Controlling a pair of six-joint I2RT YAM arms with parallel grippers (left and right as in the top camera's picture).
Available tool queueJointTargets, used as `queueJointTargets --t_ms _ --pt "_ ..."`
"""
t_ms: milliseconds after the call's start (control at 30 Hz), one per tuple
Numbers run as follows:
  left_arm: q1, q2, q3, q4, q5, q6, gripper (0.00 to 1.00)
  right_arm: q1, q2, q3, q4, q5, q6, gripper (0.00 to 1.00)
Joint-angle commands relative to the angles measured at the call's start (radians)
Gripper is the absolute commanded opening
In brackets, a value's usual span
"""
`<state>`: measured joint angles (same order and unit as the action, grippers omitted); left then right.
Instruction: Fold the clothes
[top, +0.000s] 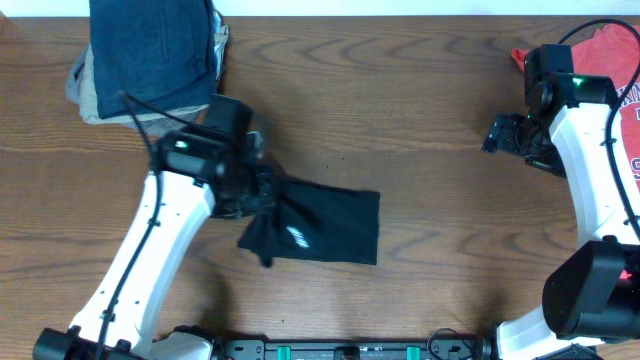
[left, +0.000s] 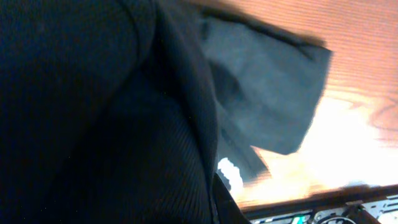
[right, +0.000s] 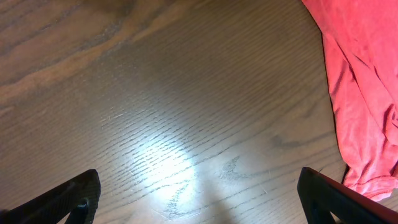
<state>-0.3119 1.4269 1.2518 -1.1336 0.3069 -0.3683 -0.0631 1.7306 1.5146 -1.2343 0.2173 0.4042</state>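
T-shirt (top: 330, 225), black, left edge pinched by left end effector (top: 262, 200)

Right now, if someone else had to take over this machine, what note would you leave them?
Left gripper: shut on the left edge of the black shirt, which is still being folded, its left end lifted.
Right gripper: open, empty, over bare table near the red shirt.
Done: black shirt is only partly folded; a pile of folded clothes sits far left.
Left to do: finish folding the black shirt, then likely fold the rumpled red shirt.
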Motion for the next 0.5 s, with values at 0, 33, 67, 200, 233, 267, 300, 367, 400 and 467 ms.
queueJointTargets --t_ms 0,33,67,200,233,267,300,367,400,467 --pt "-0.089 -0.002 0.014 0.03 -0.002 -0.08 0.06 -0.008 -0.003 0.008 0.0 0.006 -0.012 0.99" --pt "-0.113 -0.002 0.014 0.04 -0.002 -0.09 0.06 -0.008 -0.003 0.008 0.0 0.006 -0.012 0.99" --pt "-0.139 -0.002 0.014 0.051 -0.002 -0.101 0.06 -0.008 -0.003 0.008 0.0 0.006 -0.013 0.99" --pt "-0.215 0.001 0.012 0.087 -0.002 -0.131 0.06 -0.008 -0.003 0.008 0.0 0.006 -0.012 0.99" --pt "-0.233 0.005 0.012 0.095 -0.002 -0.132 0.06 -0.008 -0.003 0.008 0.0 0.006 -0.012 0.99" --pt "-0.248 0.011 0.011 0.101 -0.002 -0.132 0.06 -0.008 -0.003 0.008 0.0 0.006 -0.012 0.99" --pt "-0.267 0.019 0.011 0.106 -0.003 -0.136 0.06 -0.008 -0.003 0.008 0.0 0.006 -0.012 0.99" --pt "-0.292 0.04 0.011 0.113 -0.002 -0.139 0.06 -0.008 -0.003 0.008 0.0 0.006 -0.012 0.99" --pt "-0.306 0.056 0.011 0.12 -0.002 -0.14 0.06 -0.008 -0.003 0.008 0.0 0.006 -0.013 0.99" --pt "-0.329 0.086 0.011 0.135 -0.002 -0.143 0.06 -0.008 -0.003 0.008 0.0 0.006 -0.012 0.99"
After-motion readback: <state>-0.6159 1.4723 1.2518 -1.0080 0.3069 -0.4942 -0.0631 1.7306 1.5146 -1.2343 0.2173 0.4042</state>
